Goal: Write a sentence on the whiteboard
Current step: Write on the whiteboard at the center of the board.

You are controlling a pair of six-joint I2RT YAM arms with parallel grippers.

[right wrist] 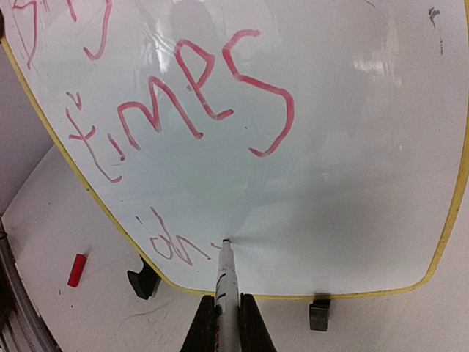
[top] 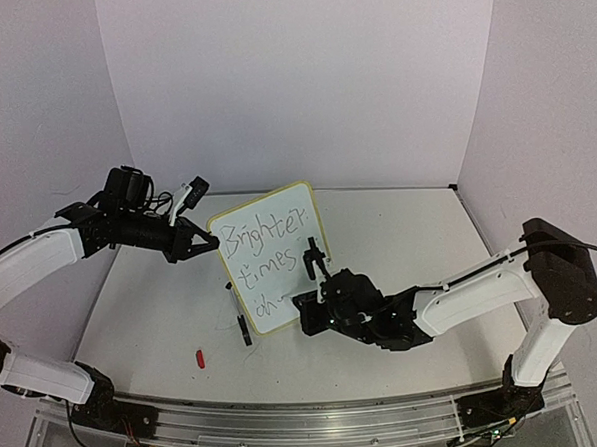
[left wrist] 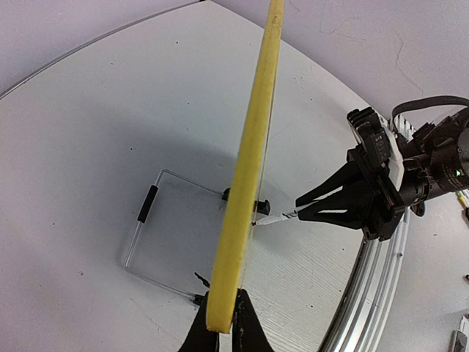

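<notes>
The whiteboard (top: 280, 246) with its yellow rim stands upright on two black feet (right wrist: 319, 314) at mid-table. My left gripper (top: 201, 241) is shut on its upper left edge; the left wrist view shows the pads pinching the yellow rim (left wrist: 253, 147) at the left gripper (left wrist: 223, 317). The sentence (right wrist: 198, 103) is in red marker: "Brighter", "times", and below them the letters "ah" (right wrist: 172, 246). My right gripper (right wrist: 226, 326) is shut on a white marker (right wrist: 226, 282). Its tip touches the board just right of "ah". The right gripper (top: 317, 271) sits low in front of the board.
A red marker cap (top: 201, 359) lies on the table near the front left. A bent wire stand (left wrist: 146, 213) rests behind the board. A metal rail (top: 288, 409) runs along the near edge. White walls close in the back and sides.
</notes>
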